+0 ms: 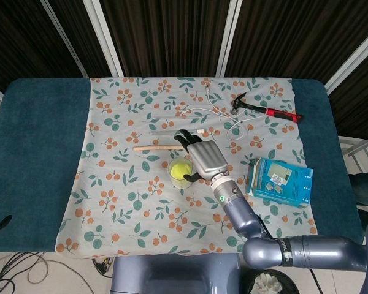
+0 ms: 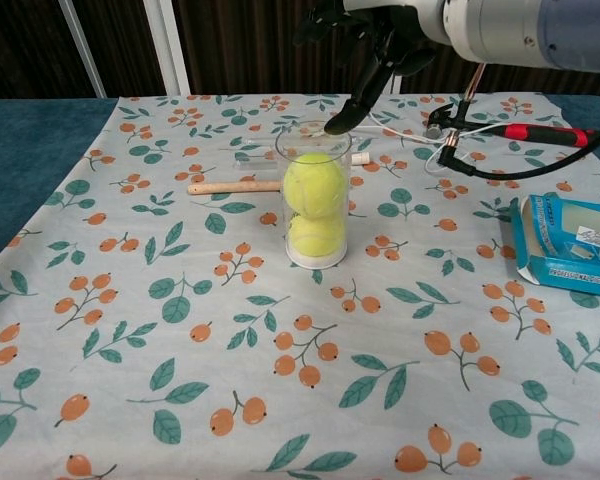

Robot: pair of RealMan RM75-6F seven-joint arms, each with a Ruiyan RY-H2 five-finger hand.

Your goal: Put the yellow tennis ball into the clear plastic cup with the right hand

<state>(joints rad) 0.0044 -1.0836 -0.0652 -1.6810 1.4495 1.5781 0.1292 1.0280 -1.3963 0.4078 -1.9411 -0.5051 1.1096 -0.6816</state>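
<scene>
Head view: right hand (image 1: 205, 158) hovers just beside the clear plastic cup (image 1: 181, 173), fingers apparently spread, holding nothing. Chest view: fingers (image 2: 365, 92) angle down over the rim; yellow tennis ball (image 2: 315, 185) sits inside, stacked on a second ball (image 2: 317, 232).

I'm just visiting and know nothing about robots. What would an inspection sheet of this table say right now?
Surface: floral tablecloth over a teal table.
Job's things: clear plastic cup upright, holding two yellow tennis balls, upper ball stacked on lower ball.
Clutter: wooden stick behind the cup; red-handled hammer; blue box.
Hands: right hand above the cup, fingers spread, holding nothing; left hand: nothing seen.
Cables: white cable near the hammer.
Surroundings: dark slatted panels behind the table.
</scene>
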